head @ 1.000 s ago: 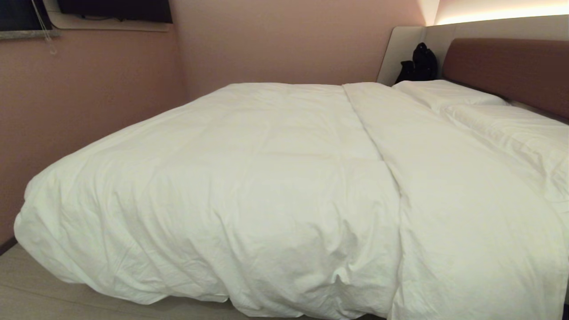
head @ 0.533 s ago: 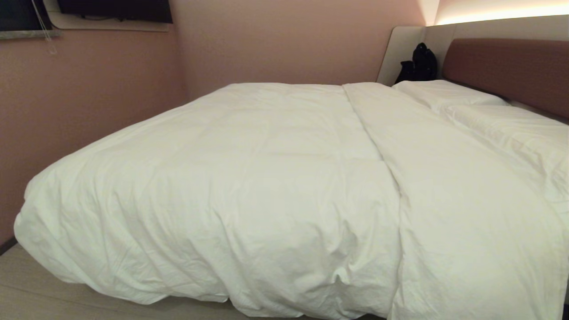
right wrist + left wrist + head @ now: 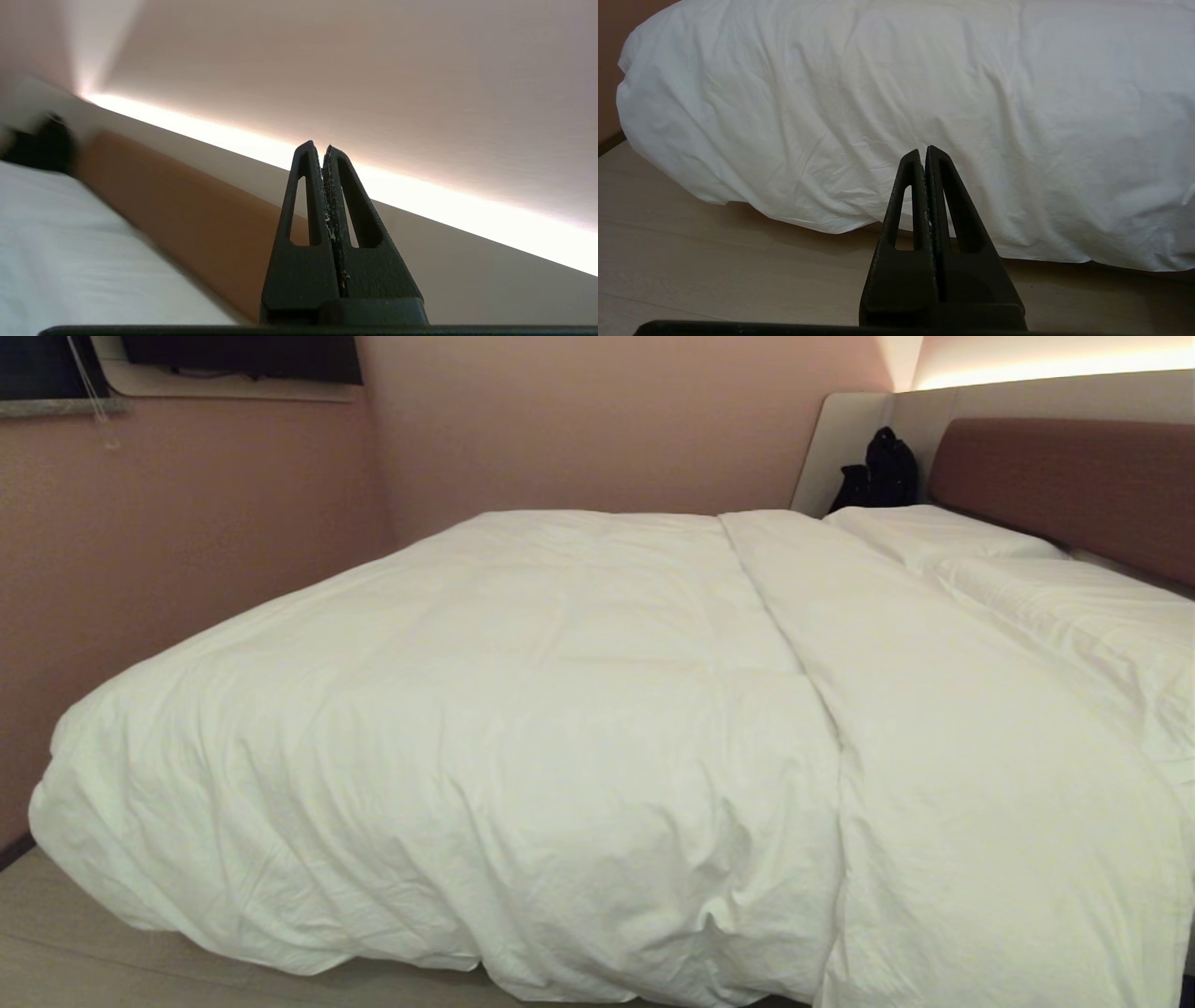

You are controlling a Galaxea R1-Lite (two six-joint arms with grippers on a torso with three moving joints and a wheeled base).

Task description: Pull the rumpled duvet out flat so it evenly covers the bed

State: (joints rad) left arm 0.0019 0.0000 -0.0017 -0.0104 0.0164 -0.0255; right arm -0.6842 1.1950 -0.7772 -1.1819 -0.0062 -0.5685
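**Desk:** What does the frame show, and why does it lie that way?

**Photographer:** A white duvet sits bunched toward the foot end of the bed, its near edge spilling over the side and hanging just above the pale wooden floor. A straight edge runs up the middle of the bed; beyond it, toward the reddish-brown headboard, a flatter white layer lies short of two pillows. By my reading the duvet has slid footward, which is why the head end looks thinly covered.

**Desk:** And the robot?

**Photographer:** Neither arm appears in the head view. The left gripper hangs low beside the bed, fingers pressed together on nothing, pointing at the draped edge. The right gripper is also pressed together and empty, aimed high toward the headboard and the lit strip on the wall. Neither touches the fabric, so I judge the pulling not yet begun.

**Desk:** Any brands, labels, writing?

**Photographer:** None readable. A dark bag rests in the far corner by the headboard surround; no logo can be made out.
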